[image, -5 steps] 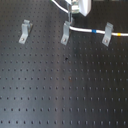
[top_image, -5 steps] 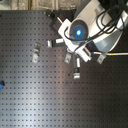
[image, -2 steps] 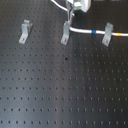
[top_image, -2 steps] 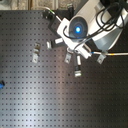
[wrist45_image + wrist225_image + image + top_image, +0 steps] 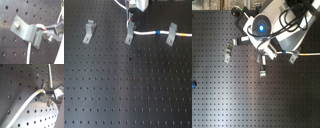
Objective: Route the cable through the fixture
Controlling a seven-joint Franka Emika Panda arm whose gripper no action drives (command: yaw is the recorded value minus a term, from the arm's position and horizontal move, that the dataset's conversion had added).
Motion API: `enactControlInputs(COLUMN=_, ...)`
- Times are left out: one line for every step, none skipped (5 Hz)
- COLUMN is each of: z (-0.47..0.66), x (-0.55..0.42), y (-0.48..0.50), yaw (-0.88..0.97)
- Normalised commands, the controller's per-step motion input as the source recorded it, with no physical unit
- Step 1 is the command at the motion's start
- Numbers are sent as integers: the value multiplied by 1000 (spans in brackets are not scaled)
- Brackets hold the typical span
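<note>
The white cable (image 5: 146, 34) runs from the first exterior view's right, with a yellow-orange band (image 5: 183, 36) and a blue band (image 5: 159, 33), through the right clip (image 5: 170, 34) to the middle fixture (image 5: 129, 35). My gripper (image 5: 130, 21) hangs just above that middle clip and is shut on the cable partway along. In the first wrist view the grey clip (image 5: 25, 30) sits right against the fingers (image 5: 53, 32), and the cable (image 5: 30, 50) curves past the clip into them. In the second wrist view the cable (image 5: 25, 106) leads into the gripper (image 5: 46, 92).
A third clip (image 5: 88, 31) stands at the first exterior view's left. The black perforated board (image 5: 129, 90) lies under everything. In the second exterior view the arm (image 5: 261, 25) covers the middle area, with clips (image 5: 228, 51) (image 5: 263, 65) (image 5: 293, 56) around it.
My gripper has edged slightly to the first exterior view's left, carrying the cable closer to the middle clip.
</note>
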Motion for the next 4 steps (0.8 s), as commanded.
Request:
enactControlInputs(z=-156, x=306, y=282, yaw=74)
enactControlInputs(z=0, x=13, y=-11, yaw=0)
enactControlInputs(z=159, x=211, y=-189, yaw=-557)
enactControlInputs(z=57, x=141, y=-104, yaw=-463)
